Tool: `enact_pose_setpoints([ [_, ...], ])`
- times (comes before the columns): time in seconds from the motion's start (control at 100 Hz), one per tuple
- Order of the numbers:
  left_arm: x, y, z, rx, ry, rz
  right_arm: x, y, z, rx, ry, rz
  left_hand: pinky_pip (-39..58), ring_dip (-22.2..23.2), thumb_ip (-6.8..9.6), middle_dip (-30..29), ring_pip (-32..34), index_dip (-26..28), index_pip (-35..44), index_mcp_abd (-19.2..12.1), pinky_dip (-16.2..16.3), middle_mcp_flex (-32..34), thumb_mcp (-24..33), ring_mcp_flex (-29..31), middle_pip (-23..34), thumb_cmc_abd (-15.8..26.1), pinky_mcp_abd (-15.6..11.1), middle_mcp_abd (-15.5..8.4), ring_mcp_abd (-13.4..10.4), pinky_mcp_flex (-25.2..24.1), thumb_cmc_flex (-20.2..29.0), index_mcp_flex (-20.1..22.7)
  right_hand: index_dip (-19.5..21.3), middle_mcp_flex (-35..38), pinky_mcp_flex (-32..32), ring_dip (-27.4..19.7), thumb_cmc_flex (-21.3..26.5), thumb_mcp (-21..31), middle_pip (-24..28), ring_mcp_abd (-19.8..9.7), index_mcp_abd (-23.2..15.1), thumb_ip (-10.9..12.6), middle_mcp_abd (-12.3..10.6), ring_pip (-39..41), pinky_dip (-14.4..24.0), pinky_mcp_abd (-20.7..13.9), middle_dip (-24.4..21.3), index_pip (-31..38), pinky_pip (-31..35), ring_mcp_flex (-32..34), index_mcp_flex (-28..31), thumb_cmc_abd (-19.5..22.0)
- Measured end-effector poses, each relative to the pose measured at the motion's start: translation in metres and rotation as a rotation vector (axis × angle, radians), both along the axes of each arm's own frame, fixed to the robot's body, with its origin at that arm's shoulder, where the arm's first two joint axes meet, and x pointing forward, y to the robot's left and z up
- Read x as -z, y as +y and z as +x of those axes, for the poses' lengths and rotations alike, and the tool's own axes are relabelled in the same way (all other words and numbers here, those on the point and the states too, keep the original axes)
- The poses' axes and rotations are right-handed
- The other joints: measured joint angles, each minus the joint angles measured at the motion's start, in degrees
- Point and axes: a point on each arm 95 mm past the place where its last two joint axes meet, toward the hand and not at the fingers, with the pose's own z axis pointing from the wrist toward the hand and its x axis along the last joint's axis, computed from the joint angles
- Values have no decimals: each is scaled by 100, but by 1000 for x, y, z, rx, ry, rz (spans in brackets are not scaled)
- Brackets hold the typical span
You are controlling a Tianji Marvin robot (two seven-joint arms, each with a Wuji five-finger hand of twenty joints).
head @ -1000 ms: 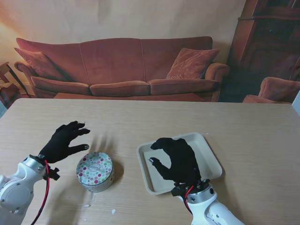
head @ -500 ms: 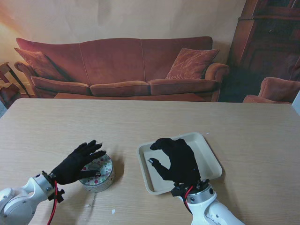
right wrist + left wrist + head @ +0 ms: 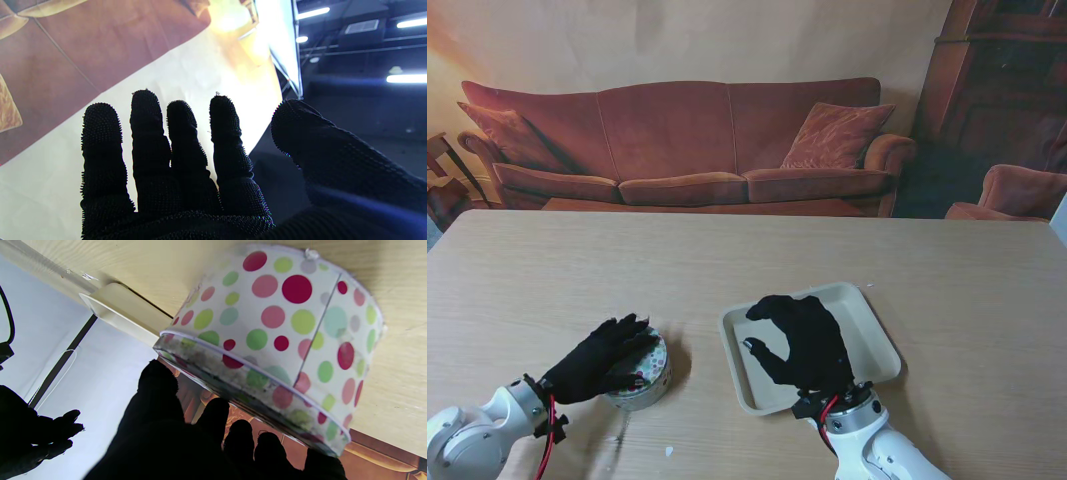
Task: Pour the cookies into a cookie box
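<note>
A round tin with coloured polka dots [image 3: 651, 377] stands on the wooden table, near its front and left of the middle. My left hand [image 3: 595, 359] lies over it from the left, fingers spread across the lid and not closed round it. The left wrist view shows the tin [image 3: 283, 333] close up, with my fingers [image 3: 213, 420] at the lid's edge. A cream tray [image 3: 883, 343] sits to the right of the tin. My right hand [image 3: 799, 342] hovers above the tray, fingers curled and apart, holding nothing, and it hides much of the tray's floor. I make out no cookies.
A few white crumbs [image 3: 668, 451] lie on the table near the front edge, close to the tin. Beyond the table's far edge is a backdrop picturing a red sofa [image 3: 677, 150]. The tray's corner [image 3: 113, 311] shows behind the tin in the left wrist view.
My left hand has swung from the table left of the tin onto its lid, with the arm drawing nearer to me. The right hand, the tray and the tin have stayed put.
</note>
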Motion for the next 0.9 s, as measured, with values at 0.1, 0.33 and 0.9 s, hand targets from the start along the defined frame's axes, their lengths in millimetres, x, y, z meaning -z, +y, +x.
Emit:
enact_pose_setpoints([
  [0.1, 1, 1, 0, 0, 6, -3, 0, 0, 0, -1, 1, -3, -80, -1, 0, -1, 0, 0, -17, -12, -1, 0, 0, -1, -1, 0, -20, 0, 0, -9, 0, -9, -38, 0, 0, 0, 0, 0, -2, 0, 0, 0, 0, 0, 0, 0, 0, 15, 0, 0, 22, 0],
  [0.33, 1, 1, 0, -1, 14, -5, 0, 0, 0, 0, -2, -3, -89, -60, 0, -1, 0, 0, -67, -17, -1, -4, 0, -1, -3, 0, -63, 0, 0, -28, -1, -13, -38, 0, 0, 0, 1, 0, -3, 0, 0, 0, 0, -1, 0, 0, -1, 17, 0, 0, 22, 0],
  [0.9, 4, 6, 0, 14, 8, 34, 0, 0, 0, 1, 0, -4, -151, -67, -35, -67, -55, -9, -231, -186, -29, -62, -72, -97, -101, 110, -283, 3, -95, -109, -9, -318, -38, 0, 0, 0, 1, 0, -4, 0, 0, 0, 0, -1, 0, 0, -1, 18, 0, 0, 22, 0],
])
